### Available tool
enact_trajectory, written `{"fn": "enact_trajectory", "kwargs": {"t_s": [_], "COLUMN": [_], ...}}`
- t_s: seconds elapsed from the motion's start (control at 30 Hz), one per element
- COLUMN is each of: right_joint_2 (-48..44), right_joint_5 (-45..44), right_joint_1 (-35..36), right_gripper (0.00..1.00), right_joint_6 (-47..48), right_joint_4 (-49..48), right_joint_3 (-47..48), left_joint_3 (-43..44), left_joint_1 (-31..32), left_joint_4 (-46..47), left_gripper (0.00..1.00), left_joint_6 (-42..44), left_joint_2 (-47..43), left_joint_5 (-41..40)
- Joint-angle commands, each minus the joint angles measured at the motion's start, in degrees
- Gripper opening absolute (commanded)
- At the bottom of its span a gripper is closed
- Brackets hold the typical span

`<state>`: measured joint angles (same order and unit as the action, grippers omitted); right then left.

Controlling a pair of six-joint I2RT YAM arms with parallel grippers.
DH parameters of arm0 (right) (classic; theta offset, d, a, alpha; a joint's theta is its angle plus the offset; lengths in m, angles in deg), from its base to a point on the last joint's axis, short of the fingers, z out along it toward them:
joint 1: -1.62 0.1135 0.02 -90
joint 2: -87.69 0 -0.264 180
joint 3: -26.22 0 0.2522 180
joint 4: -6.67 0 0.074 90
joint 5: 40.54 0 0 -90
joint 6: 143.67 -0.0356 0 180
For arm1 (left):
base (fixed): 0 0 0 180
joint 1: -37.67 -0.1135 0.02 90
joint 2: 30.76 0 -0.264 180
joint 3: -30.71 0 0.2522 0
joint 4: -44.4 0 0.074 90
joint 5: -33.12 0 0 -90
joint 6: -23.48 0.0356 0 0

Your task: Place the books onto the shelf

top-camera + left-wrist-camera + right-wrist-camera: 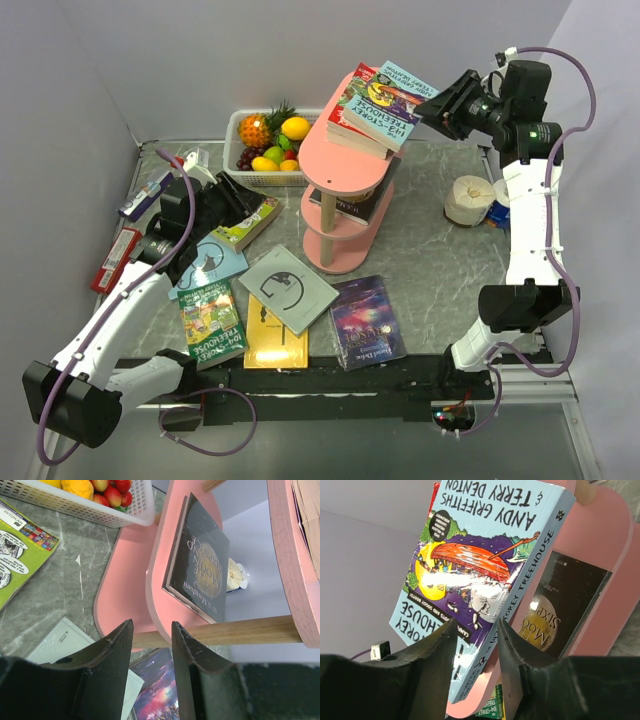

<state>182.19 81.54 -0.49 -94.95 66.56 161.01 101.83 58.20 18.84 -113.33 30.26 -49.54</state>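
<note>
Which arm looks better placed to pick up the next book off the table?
Probably the left. The left hand hangs part open above the yellow-green book; the right hand is up by the light-blue book on the shelf's top tier.

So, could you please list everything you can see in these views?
shelf: one, pink, three tiers, table centre.
stacked books: several, light-blue on top, red beneath, top tier.
black book: one, middle tier.
loose books: six, green, light-blue, grey, yellow, purple, yellow-green, table before the shelf.
fruit basket: one, white, behind the shelf.
packet: one, red, left edge.
carton: one, blue-white, left edge.
roll: one, cream, right side.
left hand: one, black, part open, raised beside the shelf.
right hand: one, black, closing, at the top stack.
</note>
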Motion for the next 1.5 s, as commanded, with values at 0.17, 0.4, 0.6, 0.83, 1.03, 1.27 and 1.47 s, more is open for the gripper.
{"fn": "enact_trajectory", "kwargs": {"t_s": [0.17, 0.4, 0.6, 0.83, 1.03, 1.27, 1.47], "right_joint_2": [-0.7, 1.9, 3.0, 0.5, 0.1, 0.8, 1.3], "right_joint_5": [-0.1, 0.4, 0.2, -1.2, -2.2, -4.2, -4.2], "right_joint_1": [0.7, 1.7, 3.2, 3.4, 3.6, 3.6, 3.7], "right_gripper": [0.41, 0.42, 0.43, 0.45, 0.48, 0.49, 0.43], "right_joint_6": [0.5, 0.4, 0.1, -0.4, 0.5, 0.8, 0.4], "right_joint_4": [-2.0, -1.6, -1.9, -4.6, -3.9, -3.5, -5.4], "right_joint_3": [0.4, 4.3, 5.8, 0.7, 1.3, 2.2, 1.9], "left_joint_3": [-0.4, -0.4, 2.6, 20.9, 38.8, 49.2, 51.8], "left_joint_1": [-0.2, -0.2, -0.3, -1.1, -2.2, -2.2, -2.2], "left_joint_4": [2.2, 2.3, 2.2, 0.7, -1.8, -3.3, -2.2], "left_gripper": [0.43, 0.43, 0.43, 0.43, 0.45, 0.44, 0.41], "left_joint_6": [-0.7, -0.5, -0.9, -0.2, 0.9, 0.3, -1.4], "left_joint_2": [-0.5, -0.5, 0.8, 8.0, 19.6, 30.6, 36.1], "left_joint_5": [0.9, 0.5, -0.4, -6.3, -2.2, 7.2, 12.6]}}
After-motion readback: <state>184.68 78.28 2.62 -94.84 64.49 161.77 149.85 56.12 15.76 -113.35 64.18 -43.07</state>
